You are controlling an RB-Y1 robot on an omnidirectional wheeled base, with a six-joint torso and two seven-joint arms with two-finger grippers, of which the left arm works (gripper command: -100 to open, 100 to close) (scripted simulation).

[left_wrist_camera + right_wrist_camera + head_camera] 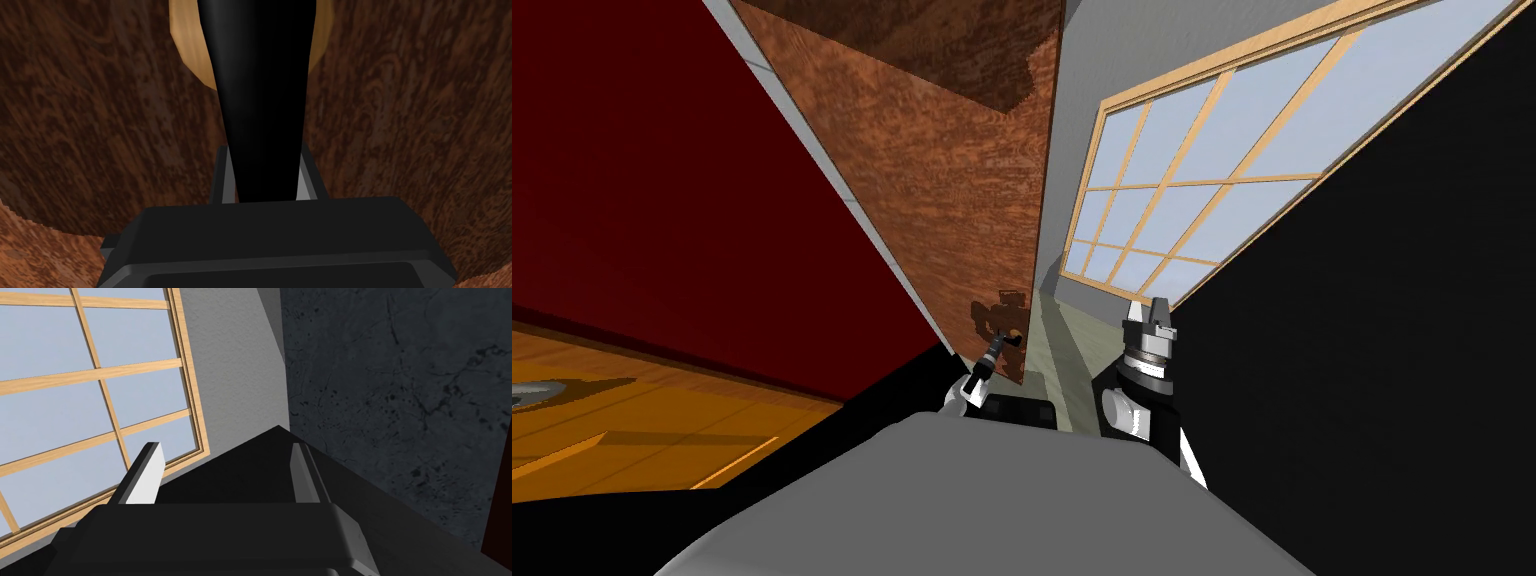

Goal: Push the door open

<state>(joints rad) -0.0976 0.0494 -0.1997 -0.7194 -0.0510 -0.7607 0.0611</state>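
**Left jaws clenched on the lever, door waiting for the push**

Head view: the mottled reddish-brown wooden door (942, 170) stands close ahead and to my left. A dark red wall (662, 180) lies on its far side, and a pale wood-framed window (1212, 160) shows past its free edge. The left jaws sit against the door's face, low down and near that edge. The right jaws are raised to the right, well apart from the door.

Left wrist view: the jaws are clenched on a black tapering lever handle (262, 100), one blade pressing each side. A round tan plate (187, 45) backs it on the door.

Right wrist view: the jaws are released and hold nothing.

The likeliest trouble is slip. The lever looks smooth and narrows along its length, so a push along it could slide the thin blades off. The door also swings on an arc, and a stiff wrist would twist the lever and strain the grip. I am also standing close, so my reach may run out early.
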